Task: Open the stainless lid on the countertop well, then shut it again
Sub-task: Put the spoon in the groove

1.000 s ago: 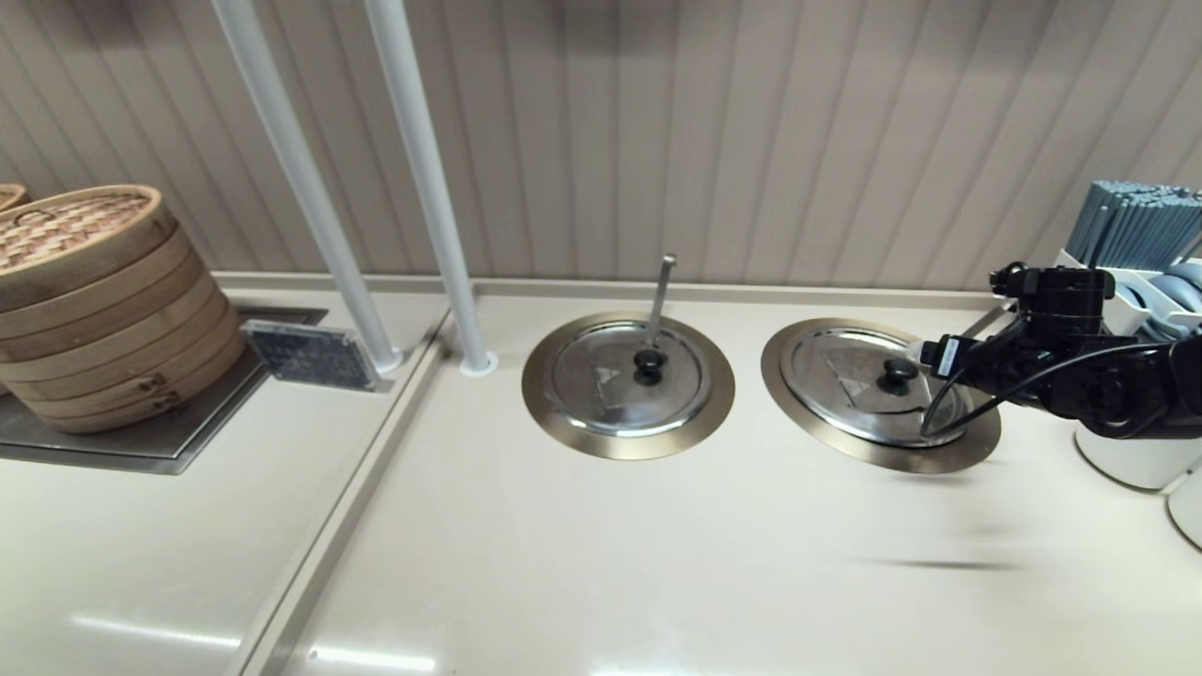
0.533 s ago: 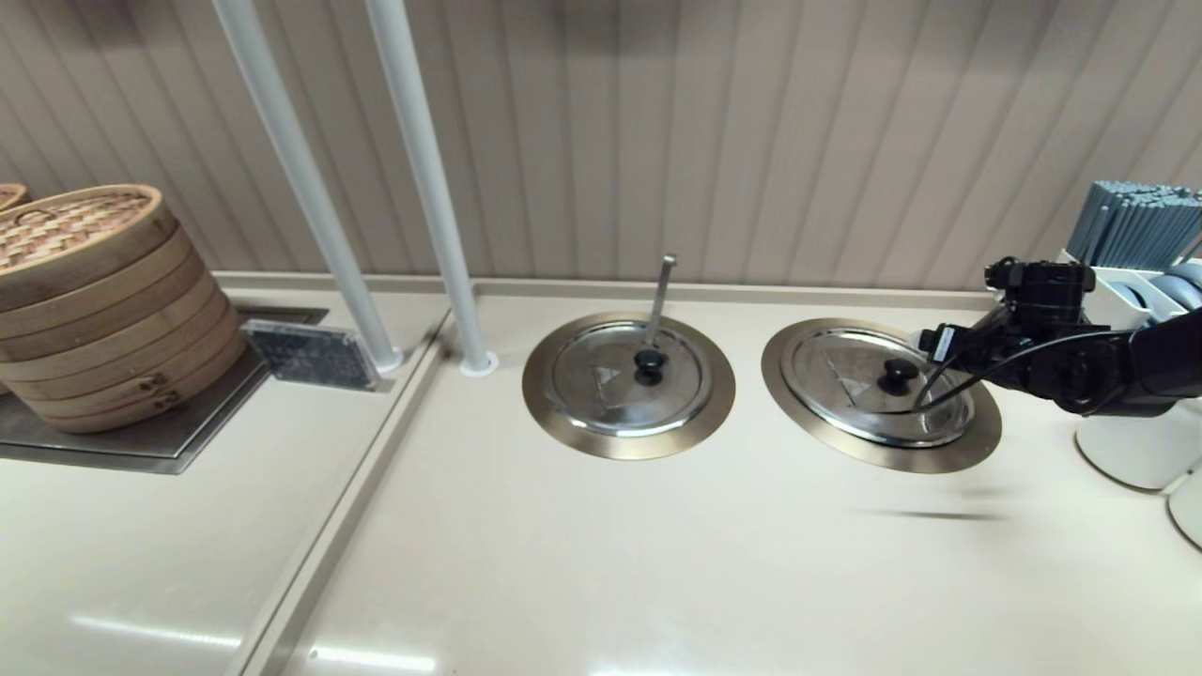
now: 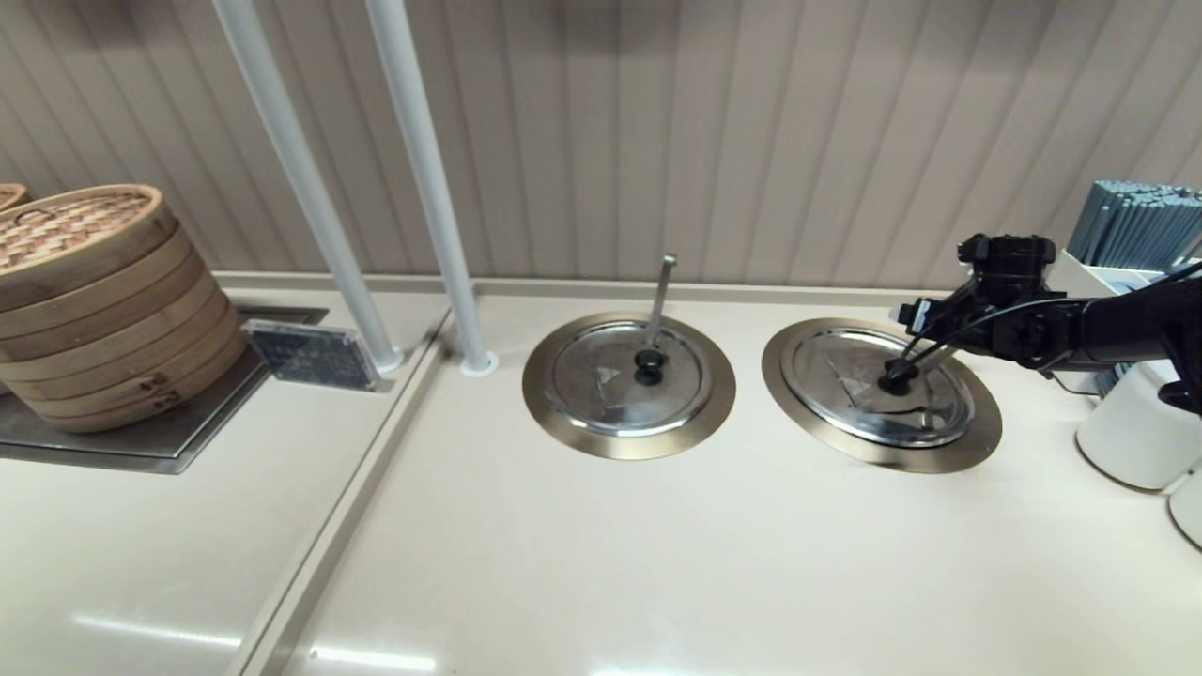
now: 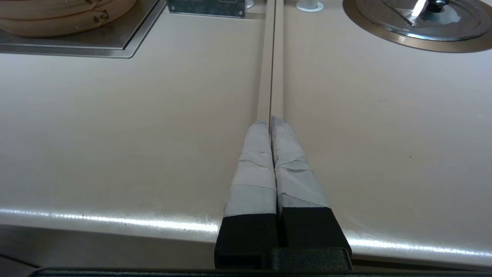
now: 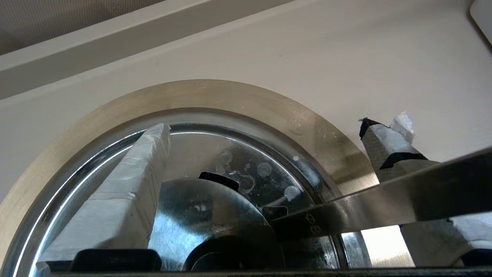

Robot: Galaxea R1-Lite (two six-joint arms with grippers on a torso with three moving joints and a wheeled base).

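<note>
straddling black knob (image 5: 226, 256) of stainless lid (image 3: 878, 387) with my right tool (image 5: 265, 150), fingers wide, gripping nothing, ready to pinch; left tool (image 4: 271, 121) closed, idle at desk's 7 o'clock.

Our head cam sat high, faced fwd & down over the whole countertop (image 3: 601, 563), far off. Left wrist cam rode low behind the left gripper (image 4: 270, 122), looked along the counter toward the twin lid (image 4: 423, 19); we shared that w/ head view. Right wrist cam sat v. close above the stainless lid (image 5: 238, 181), between the right gripper (image 5: 265, 132) fingers; head view showed the same lid (image 3: 878, 385).
</note>
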